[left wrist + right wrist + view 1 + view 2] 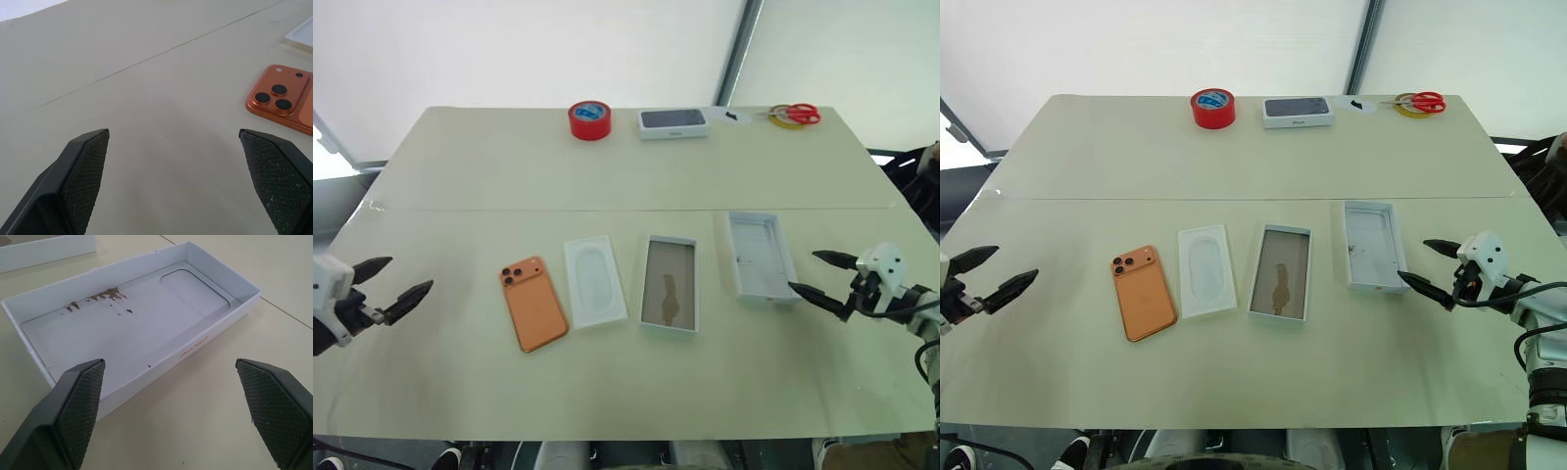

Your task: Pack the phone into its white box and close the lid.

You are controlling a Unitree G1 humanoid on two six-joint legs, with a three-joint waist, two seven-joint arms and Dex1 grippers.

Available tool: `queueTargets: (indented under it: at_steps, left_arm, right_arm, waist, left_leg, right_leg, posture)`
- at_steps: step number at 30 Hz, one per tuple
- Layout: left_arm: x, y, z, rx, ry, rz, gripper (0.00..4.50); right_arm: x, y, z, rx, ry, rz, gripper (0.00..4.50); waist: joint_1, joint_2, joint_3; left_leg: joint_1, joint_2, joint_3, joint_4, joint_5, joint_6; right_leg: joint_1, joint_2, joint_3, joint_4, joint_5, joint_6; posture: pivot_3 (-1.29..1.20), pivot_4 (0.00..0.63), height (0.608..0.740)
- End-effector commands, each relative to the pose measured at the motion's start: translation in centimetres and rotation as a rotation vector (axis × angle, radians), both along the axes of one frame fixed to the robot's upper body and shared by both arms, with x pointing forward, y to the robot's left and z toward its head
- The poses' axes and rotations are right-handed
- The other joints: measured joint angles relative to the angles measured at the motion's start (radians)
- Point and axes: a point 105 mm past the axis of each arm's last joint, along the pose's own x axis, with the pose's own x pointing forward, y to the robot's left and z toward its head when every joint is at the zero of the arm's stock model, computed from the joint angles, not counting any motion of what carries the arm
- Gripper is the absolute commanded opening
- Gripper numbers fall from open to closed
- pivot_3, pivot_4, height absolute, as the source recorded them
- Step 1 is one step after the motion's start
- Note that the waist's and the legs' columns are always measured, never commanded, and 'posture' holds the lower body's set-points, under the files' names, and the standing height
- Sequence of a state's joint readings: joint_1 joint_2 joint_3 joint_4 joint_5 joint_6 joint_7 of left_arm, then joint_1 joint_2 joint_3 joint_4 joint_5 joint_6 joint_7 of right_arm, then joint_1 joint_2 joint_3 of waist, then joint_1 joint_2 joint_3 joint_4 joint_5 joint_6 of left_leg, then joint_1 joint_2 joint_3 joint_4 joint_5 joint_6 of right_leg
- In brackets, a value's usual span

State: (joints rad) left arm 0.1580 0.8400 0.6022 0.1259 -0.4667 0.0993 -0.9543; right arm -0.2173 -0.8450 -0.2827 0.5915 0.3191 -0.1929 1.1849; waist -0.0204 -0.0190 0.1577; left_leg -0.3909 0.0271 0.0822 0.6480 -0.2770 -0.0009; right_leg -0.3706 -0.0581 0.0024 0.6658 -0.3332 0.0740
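The orange phone (532, 302) lies face down on the table, left of centre, its camera lenses (274, 96) toward the far side. The white box (670, 282), tan inside, sits at the centre. To its right the lid (760, 258) lies upturned, its pale inside (132, 328) showing. My left gripper (399, 278) hovers open near the table's left edge, well left of the phone. On the right, my right gripper (819, 275) stands open just beside the lid's near right corner, holding nothing.
A flat white insert (594, 280) with an oval recess lies between phone and box. At the far edge stand a red tape roll (589, 119), a dark-topped white box (674, 122) and red scissors (796, 115) on yellow tape.
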Motion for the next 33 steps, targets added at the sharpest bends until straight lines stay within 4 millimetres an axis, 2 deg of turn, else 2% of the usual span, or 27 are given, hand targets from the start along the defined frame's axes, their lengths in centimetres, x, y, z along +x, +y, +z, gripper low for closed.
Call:
queueTargets:
  at_steps: [1, 10, 19, 26, 33]
  left_arm:
    - [0.1, -0.6, 1.1, 0.036, -0.044, -0.022, 4.47]
    - [0.2, -0.8, 0.7, 0.038, -0.038, -0.013, 4.47]
    - [0.6, -1.4, -0.7, 0.073, 0.002, 0.024, 4.47]
    - [0.3, -1.9, 0.4, 0.046, -0.070, -0.029, 4.47]
    - [0.4, -1.8, 0.1, 0.045, -0.057, -0.009, 4.47]
  right_arm:
    - [-0.2, -0.3, 0.2, -0.019, -0.005, 0.001, 4.47]
    - [0.0, -0.4, 0.3, -0.032, -0.014, -0.005, 4.47]
    - [0.2, 0.2, 0.5, -0.019, -0.026, -0.001, 4.47]
    - [0.4, 0.3, 0.9, -0.024, -0.028, 0.005, 4.47]
    - [0.5, 0.5, 1.6, -0.021, -0.041, 0.018, 4.47]
  waist:
    - [0.000, 0.000, 0.000]
    - [0.000, 0.000, 0.000]
    - [-0.001, 0.000, 0.000]
    - [0.000, 0.000, 0.000]
    - [-0.001, 0.000, 0.000]
  left_leg:
    - [0.000, 0.000, 0.000, 0.000, 0.000, 0.000]
    - [0.000, 0.000, 0.000, 0.000, 0.000, 0.000]
    - [0.000, 0.000, 0.000, 0.000, 0.000, 0.000]
    - [0.000, 0.000, 0.000, 0.000, 0.000, 0.000]
    - [0.000, 0.000, 0.000, 0.000, 0.000, 0.000]
  right_leg:
    - [0.000, 0.000, 0.000, 0.000, 0.000, 0.000]
    - [0.000, 0.000, 0.000, 0.000, 0.000, 0.000]
    - [0.000, 0.000, 0.000, 0.000, 0.000, 0.000]
    - [0.000, 0.000, 0.000, 0.000, 0.000, 0.000]
    - [0.000, 0.000, 0.000, 0.000, 0.000, 0.000]
  posture:
    - [0.00, 0.150, 0.740]
    - [0.00, 0.150, 0.740]
    - [0.00, 0.150, 0.740]
    - [0.00, 0.150, 0.740]
    - [0.00, 0.150, 0.740]
